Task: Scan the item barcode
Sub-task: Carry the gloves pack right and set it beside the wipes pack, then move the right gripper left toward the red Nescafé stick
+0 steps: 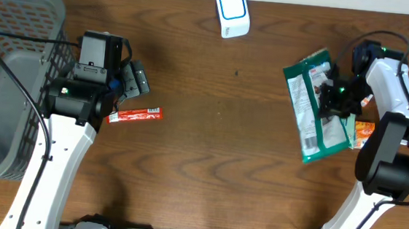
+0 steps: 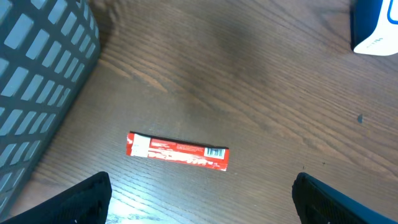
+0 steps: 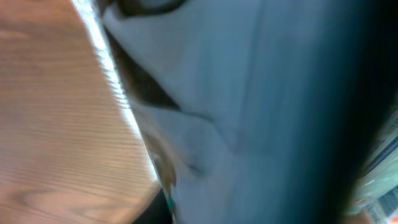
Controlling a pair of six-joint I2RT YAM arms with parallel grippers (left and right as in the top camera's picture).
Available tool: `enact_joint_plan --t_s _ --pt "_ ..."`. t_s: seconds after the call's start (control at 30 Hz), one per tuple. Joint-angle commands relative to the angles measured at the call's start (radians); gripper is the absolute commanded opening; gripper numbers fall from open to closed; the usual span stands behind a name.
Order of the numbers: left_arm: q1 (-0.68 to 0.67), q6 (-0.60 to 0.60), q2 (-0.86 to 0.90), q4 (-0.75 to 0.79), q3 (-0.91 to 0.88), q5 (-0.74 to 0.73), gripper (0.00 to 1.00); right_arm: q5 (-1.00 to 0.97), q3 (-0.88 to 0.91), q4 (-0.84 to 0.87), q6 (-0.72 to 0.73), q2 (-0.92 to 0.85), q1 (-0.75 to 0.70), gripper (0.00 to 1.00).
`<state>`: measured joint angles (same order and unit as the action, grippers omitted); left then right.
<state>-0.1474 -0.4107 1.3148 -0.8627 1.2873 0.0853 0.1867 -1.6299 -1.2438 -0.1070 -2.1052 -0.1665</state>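
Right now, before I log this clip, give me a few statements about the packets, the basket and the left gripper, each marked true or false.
1. The red stick packet lies flat on the table, gripped by nothing. True.
2. The left gripper is shut. False: its fingers stand wide apart above the red stick packet.
3. The green bag is inside the grey basket. False: it lies on the table at the right, at the right gripper.
4. The red stick packet shows a barcode on its upper face. True.
5. The white and blue device is touching the green bag. False: it stands apart, near the far edge.
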Motion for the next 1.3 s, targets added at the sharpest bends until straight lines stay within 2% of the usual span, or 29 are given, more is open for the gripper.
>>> enact_joint_plan --t_s 0.0,0.03,0.2,0.3,0.6,0.7,0.9,0.93,1.0,1.03,1.27 --pt "0.002 0.013 -0.002 0.001 0.013 0.013 0.93 -0.004 0.023 0.003 0.016 -0.001 -0.018 0.73" --pt "0.002 0.013 -0.002 0.001 0.013 0.013 0.93 -0.006 0.023 0.003 0.017 -0.001 -0.021 0.99" --pt "0.002 0.013 -0.002 0.001 0.013 0.013 0.93 0.013 0.015 0.022 0.024 0.000 -0.024 0.99" --pt "0.002 0.013 -0.002 0.001 0.013 0.013 0.93 0.019 -0.021 0.009 0.074 0.002 -0.024 0.99" --pt "0.002 0.013 -0.002 0.001 0.013 0.013 0.93 0.031 -0.339 -0.223 0.160 0.007 -0.016 0.99" --pt "0.002 0.013 -0.002 0.001 0.013 0.013 0.93 0.150 -0.394 -0.241 0.163 0.007 0.011 0.99" --pt "0.002 0.013 -0.002 0.001 0.013 0.013 0.93 0.517 -0.368 -0.187 0.162 0.006 0.090 0.99" --pt "0.002 0.013 -0.002 0.001 0.013 0.013 0.93 0.561 -0.355 -0.156 0.162 0.006 0.125 0.96" --pt "0.002 0.013 -0.002 0.001 0.013 0.013 0.93 0.567 -0.341 -0.104 0.173 0.006 0.182 0.79" --pt "0.002 0.013 -0.002 0.001 0.013 0.013 0.93 0.564 -0.330 -0.068 0.196 0.006 0.219 0.73" --pt "0.002 0.013 -0.002 0.001 0.013 0.013 0.93 0.522 -0.133 0.398 0.645 0.005 0.522 0.73"
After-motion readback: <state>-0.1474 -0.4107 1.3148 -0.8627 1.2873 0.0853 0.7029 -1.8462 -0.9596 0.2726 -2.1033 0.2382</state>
